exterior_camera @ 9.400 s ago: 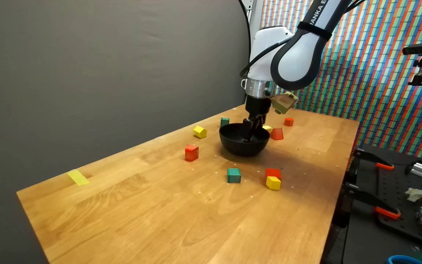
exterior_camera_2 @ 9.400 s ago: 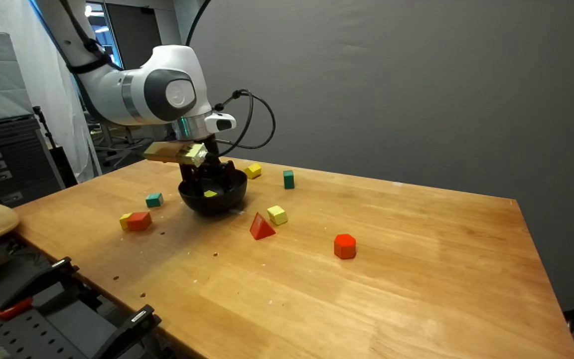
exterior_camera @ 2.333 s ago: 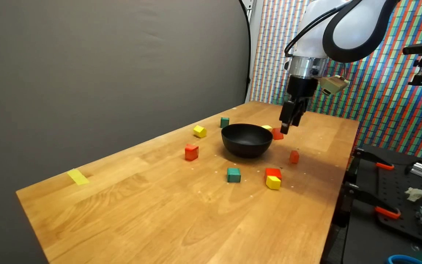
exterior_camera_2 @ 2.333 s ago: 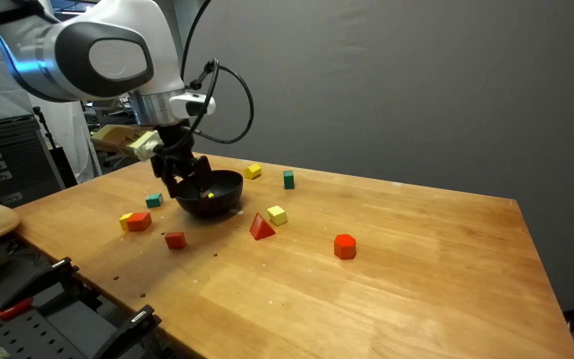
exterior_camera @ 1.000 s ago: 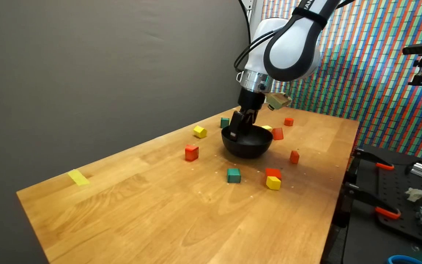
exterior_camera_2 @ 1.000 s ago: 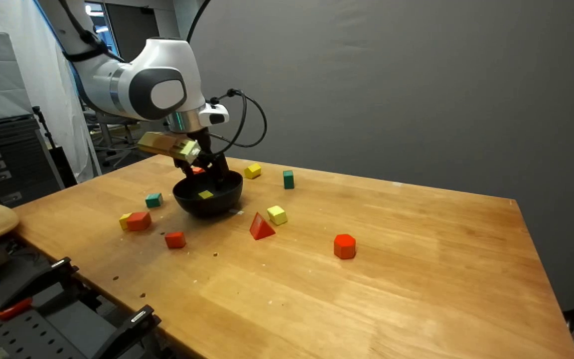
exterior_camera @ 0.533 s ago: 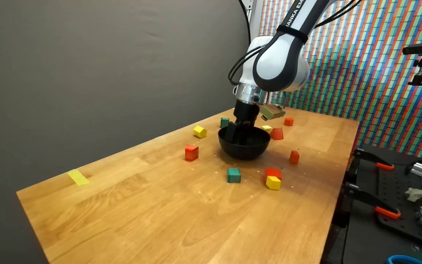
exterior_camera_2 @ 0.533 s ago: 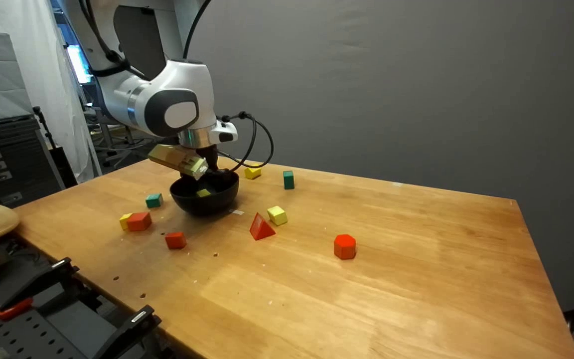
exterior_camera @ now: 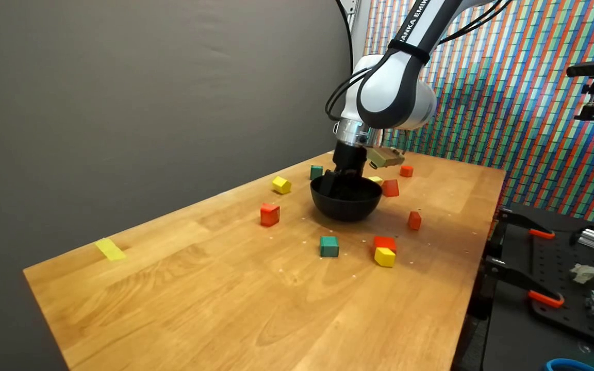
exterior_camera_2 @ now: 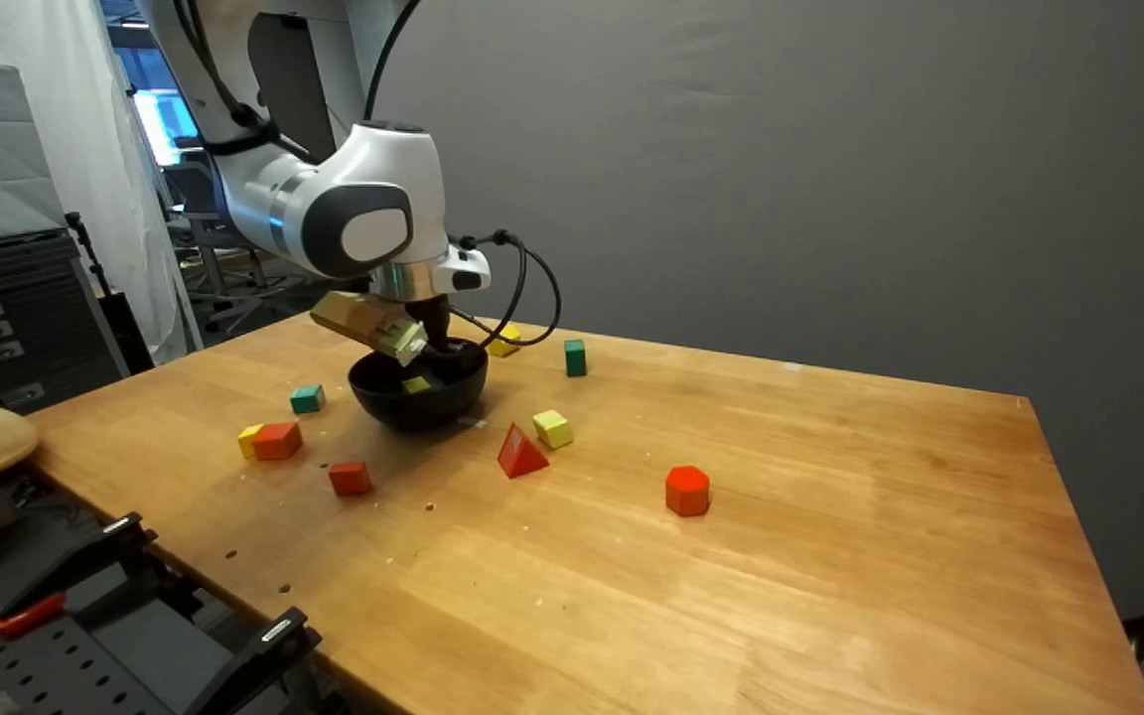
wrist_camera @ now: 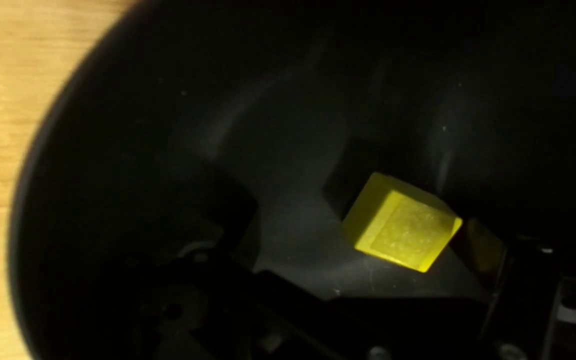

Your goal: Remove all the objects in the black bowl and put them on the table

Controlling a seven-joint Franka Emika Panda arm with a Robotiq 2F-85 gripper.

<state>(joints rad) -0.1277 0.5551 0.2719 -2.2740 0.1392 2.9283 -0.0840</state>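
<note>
The black bowl (exterior_camera: 346, 206) stands on the wood-grain table (exterior_camera: 214, 288); it also shows in an exterior view (exterior_camera_2: 418, 409). A yellow block (wrist_camera: 403, 225) lies on the bowl's floor in the wrist view, and part of it shows in an exterior view (exterior_camera_2: 416, 384). My gripper (wrist_camera: 367, 250) reaches down into the bowl. Its jaws stand wide apart, left and right of the yellow block, without touching it. A dim yellow-red patch lies beside the right finger (wrist_camera: 523, 285); I cannot tell whether it is a reflection or another block. The fingertips are mostly hidden by the bowl in both exterior views.
Loose blocks lie around the bowl: a red block (exterior_camera: 414, 220), a green block (exterior_camera: 329, 246), a red pyramid (exterior_camera_2: 520, 454), a red hexagonal block (exterior_camera_2: 687, 492) and several others. A yellow tape strip (exterior_camera: 110, 249) is on the table. Black clamps (exterior_camera_2: 259, 660) grip the table edge.
Since the oldest frames, a red block has appeared on the table beside the bowl. The gripper has moved from beside the bowl back over it and down inside. The bowl has shifted slightly.
</note>
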